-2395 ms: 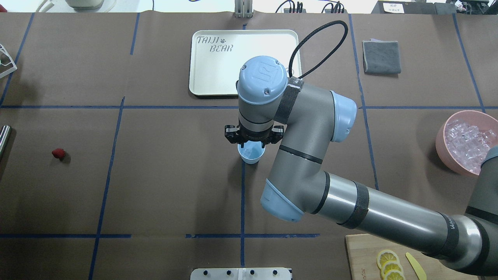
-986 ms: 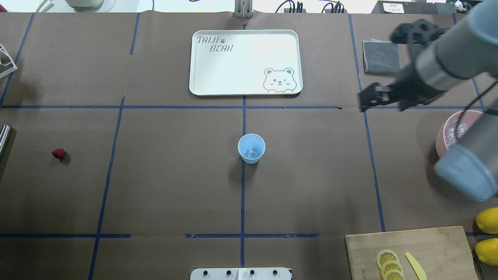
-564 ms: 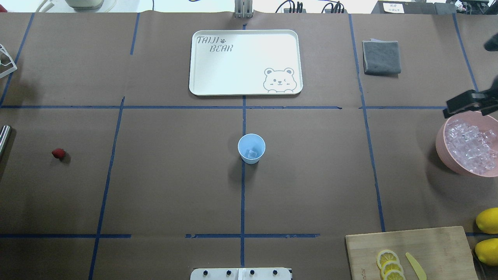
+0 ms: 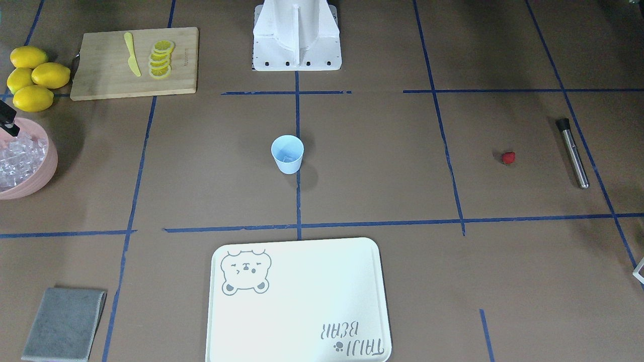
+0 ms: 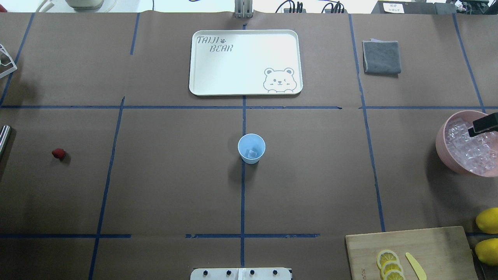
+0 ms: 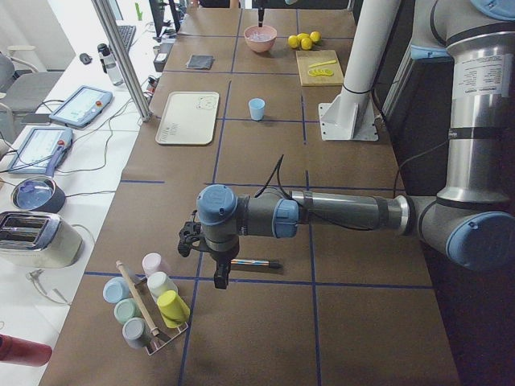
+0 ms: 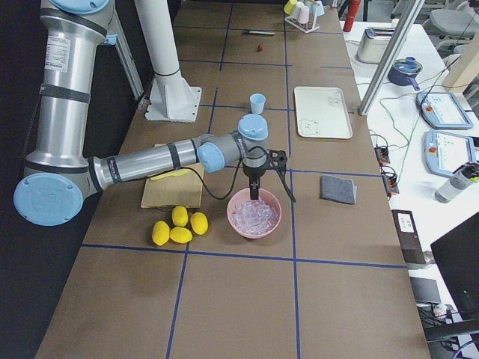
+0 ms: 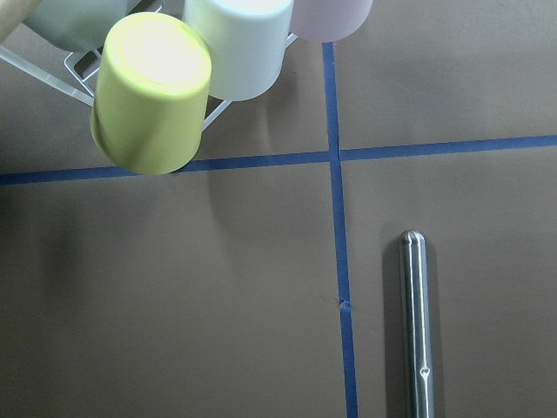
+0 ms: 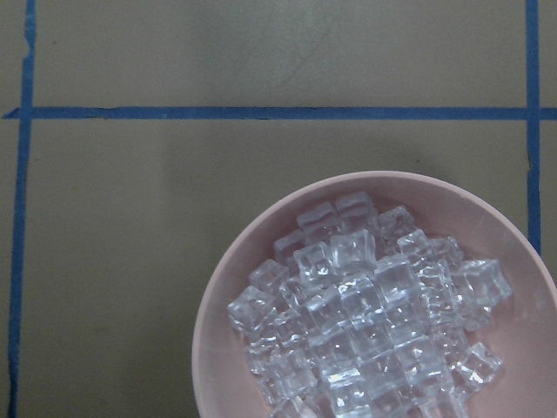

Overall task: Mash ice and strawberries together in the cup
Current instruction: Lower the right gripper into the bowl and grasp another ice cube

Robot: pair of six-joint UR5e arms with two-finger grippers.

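The table [image 5: 175, 186] was brown, crossed by a grid of blue tape [image 5: 242, 194]. The cup [image 5: 251, 148] was light blue with a paler rim. The ice [image 9: 365, 322] was clear and glassy white, and the bowl [image 9: 470, 218] was pink. The strawberry [image 5: 58, 153] was red. The tray [image 5: 241, 62] was cream, printed with a grey bear and grey lettering. The cloth [image 5: 381, 57] was grey. The board [image 5: 428, 245] was pale wood, the slices [image 5: 389, 264] yellow with lighter centres, and the knife [image 5: 415, 265] pale yellow. The lemons [image 4: 35, 75] were bright yellow. The rod [image 4: 572, 153] was silver with a black tip. The rack cups [image 8: 152, 91] were yellow-green, pale mint and pale pink. The arms [image 7: 142, 164] were grey with light blue caps.
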